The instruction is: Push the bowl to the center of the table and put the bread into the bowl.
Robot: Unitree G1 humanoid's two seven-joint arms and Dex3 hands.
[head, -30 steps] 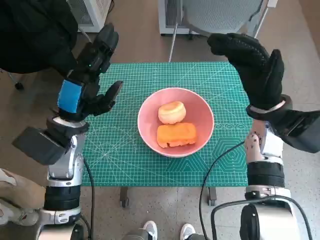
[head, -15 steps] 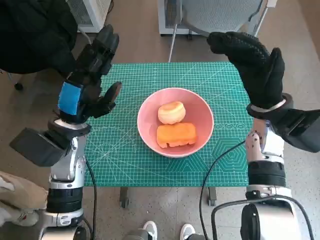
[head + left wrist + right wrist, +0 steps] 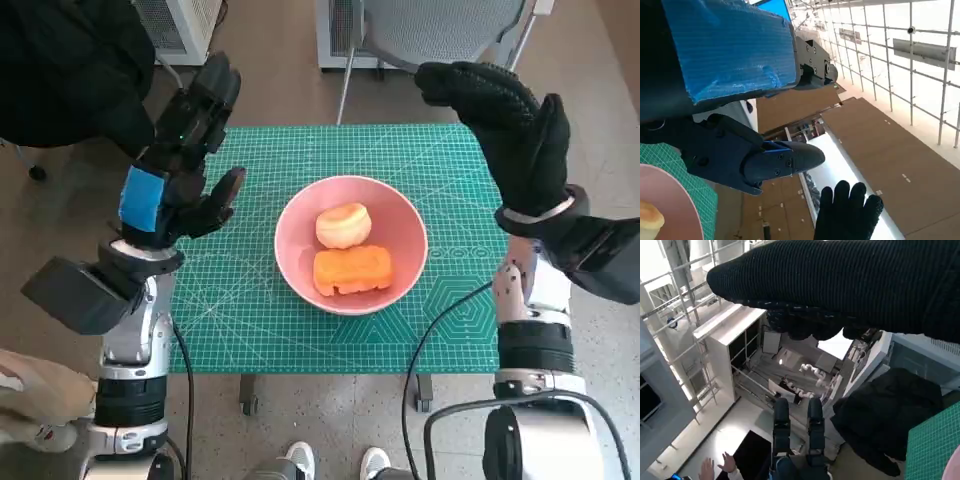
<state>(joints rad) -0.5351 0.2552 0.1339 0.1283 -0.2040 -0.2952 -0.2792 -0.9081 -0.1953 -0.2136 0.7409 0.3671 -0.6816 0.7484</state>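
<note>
A pink bowl [image 3: 400, 230] sits near the middle of the green cutting mat [image 3: 300, 340]. Inside it lie a round pale bun [image 3: 343, 224] and an orange rectangular bread [image 3: 352, 270]. My left hand [image 3: 180, 160], black with blue tape, is raised over the mat's left edge, fingers spread, holding nothing. My right hand [image 3: 510, 125] in the black glove is raised over the mat's far right corner, also empty with fingers apart. The left wrist view catches the bowl's rim [image 3: 675, 200], a bit of bun [image 3: 649, 220] and my gloved right hand [image 3: 847, 212].
A grey chair [image 3: 440, 30] stands beyond the table's far edge, with white units on the floor behind. A dark garment [image 3: 60, 70] lies at far left. Shoes [image 3: 335, 462] of a person show below the near edge. A black cable [image 3: 420, 350] hangs by my right arm.
Both hands stay raised and empty; the left hand shifted very slightly. The bowl and the breads have not moved.
</note>
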